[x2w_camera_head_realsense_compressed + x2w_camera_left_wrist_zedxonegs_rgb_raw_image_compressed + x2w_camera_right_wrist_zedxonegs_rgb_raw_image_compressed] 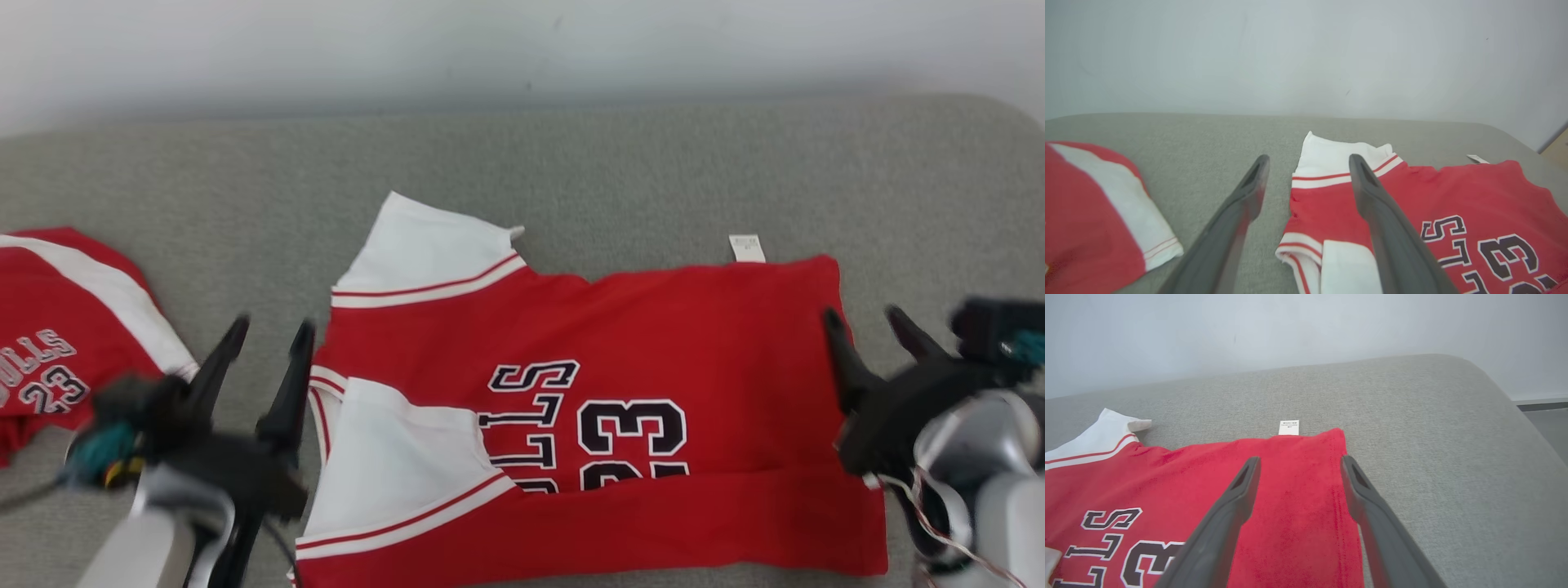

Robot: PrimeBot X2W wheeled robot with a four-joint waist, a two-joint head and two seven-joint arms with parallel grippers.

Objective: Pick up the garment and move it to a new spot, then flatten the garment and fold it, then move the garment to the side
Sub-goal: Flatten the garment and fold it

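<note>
Garment on the grey cushion runs left to right between the left gripper beside its sleeve end and the right gripper straddling its hem edge, both spread wide, empty.

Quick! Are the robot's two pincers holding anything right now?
Left pincer: open, holding nothing.
Right pincer: open, holding nothing.

Soft, even light.
You saw bright diffuse light and only faint shadows; the head view was blurred, most at the left gripper and right gripper; both wrist views were sharp.
</note>
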